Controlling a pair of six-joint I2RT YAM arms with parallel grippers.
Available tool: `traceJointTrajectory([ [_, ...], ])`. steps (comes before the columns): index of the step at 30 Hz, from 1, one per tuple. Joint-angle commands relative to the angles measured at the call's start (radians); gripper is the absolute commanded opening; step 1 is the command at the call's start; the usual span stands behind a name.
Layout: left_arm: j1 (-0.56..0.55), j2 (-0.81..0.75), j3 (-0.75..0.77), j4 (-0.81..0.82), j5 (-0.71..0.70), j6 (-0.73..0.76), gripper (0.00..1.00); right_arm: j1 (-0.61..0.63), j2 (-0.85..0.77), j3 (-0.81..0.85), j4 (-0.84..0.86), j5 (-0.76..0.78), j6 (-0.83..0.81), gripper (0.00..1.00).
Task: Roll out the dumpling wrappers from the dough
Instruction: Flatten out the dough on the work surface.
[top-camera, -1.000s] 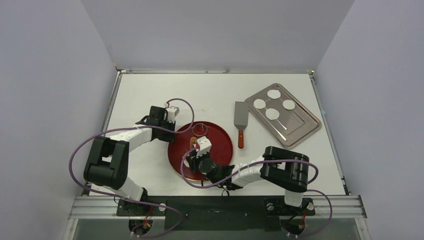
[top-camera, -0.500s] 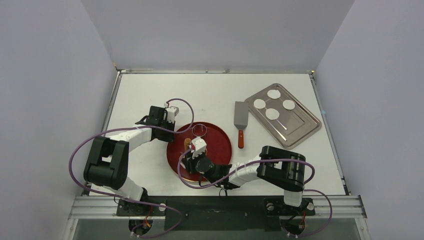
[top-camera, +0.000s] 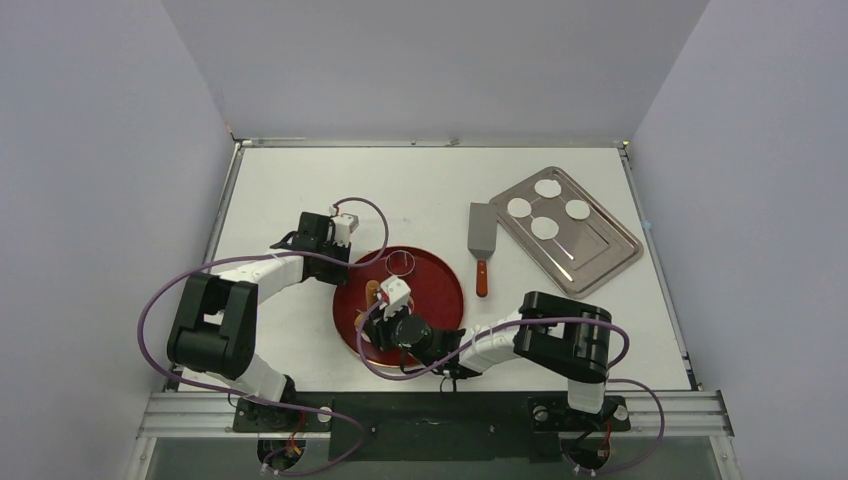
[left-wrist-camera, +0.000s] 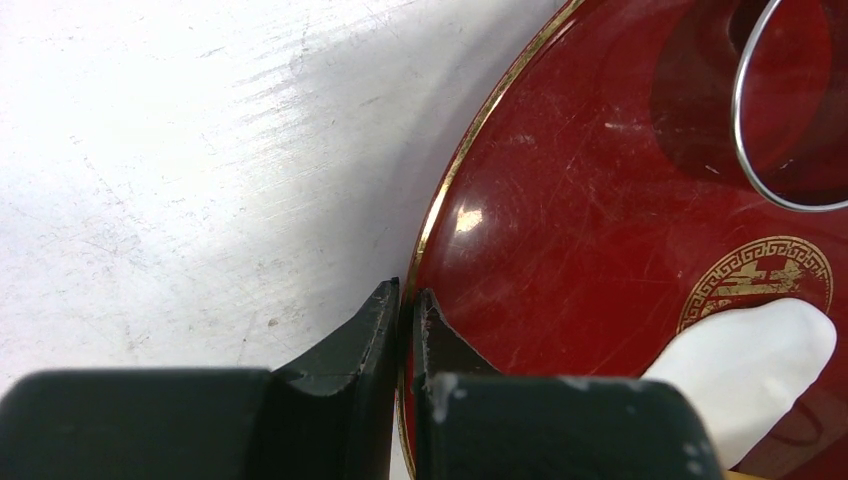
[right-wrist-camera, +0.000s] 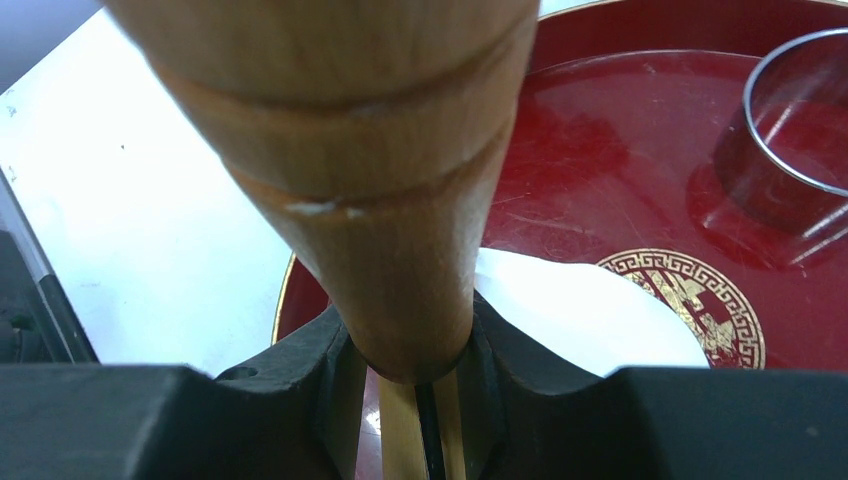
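- While the right gripper (right-wrist-camera: 410, 345) clamps the tapered handle of a wooden rolling pin (right-wrist-camera: 400, 190), the pin hangs low over the near side of a red plate (left-wrist-camera: 600, 200); rolling looks to be the step in hand.
- Partly hidden behind the pin lies the dough (right-wrist-camera: 590, 310), a smooth white flattened patch with a rounded edge, overlapping the gold emblem (right-wrist-camera: 700, 300) in the plate's middle.
- At the plate's left rim, the left gripper (left-wrist-camera: 405, 310) is pinched onto the thin gold-lined edge, apparently steadying the glossy, scratched plate.
- Just beyond the dough, a shiny metal ring cutter (right-wrist-camera: 790, 140) stands on the plate, apart from the dough.
- Next, the pin likely needs to press down and travel across the dough, thinning it evenly before any cutting.
- Farther right on the white bench (top-camera: 400, 190), a flat steel spatula (top-camera: 482, 240) with a red handle lies beside a metal tray (top-camera: 600, 255).
- Four dumpling wrappers (top-camera: 545, 228), neat white discs, rest on the tray's far half.
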Motion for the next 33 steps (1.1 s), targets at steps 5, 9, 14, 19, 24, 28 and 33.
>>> traceJointTrajectory([
  [5, -0.008, -0.009, 0.015, 0.049, -0.001, -0.021, 0.0, 0.016, -0.025, -0.064, -0.274, -0.307, 0.019, 0.0],
  [9, -0.008, -0.01, 0.016, 0.05, -0.002, -0.021, 0.0, -0.006, -0.165, -0.069, -0.282, -0.174, 0.05, 0.0],
  [14, -0.008, -0.01, 0.015, 0.051, -0.002, -0.019, 0.0, -0.029, -0.312, -0.056, -0.285, -0.032, 0.083, 0.0],
  [19, -0.008, -0.012, 0.014, 0.053, 0.0, -0.019, 0.0, -0.064, -0.376, -0.057, -0.245, -0.018, 0.115, 0.0],
  [24, -0.008, -0.009, 0.015, 0.053, 0.002, -0.02, 0.0, -0.063, -0.303, 0.018, -0.297, 0.082, 0.077, 0.0],
  [28, -0.007, -0.011, 0.014, 0.053, 0.002, -0.019, 0.0, -0.057, -0.196, 0.084, -0.289, 0.109, 0.037, 0.0],
  [33, -0.006, -0.011, 0.013, 0.053, 0.002, -0.02, 0.0, -0.061, -0.109, 0.134, -0.293, 0.099, 0.029, 0.0],
])
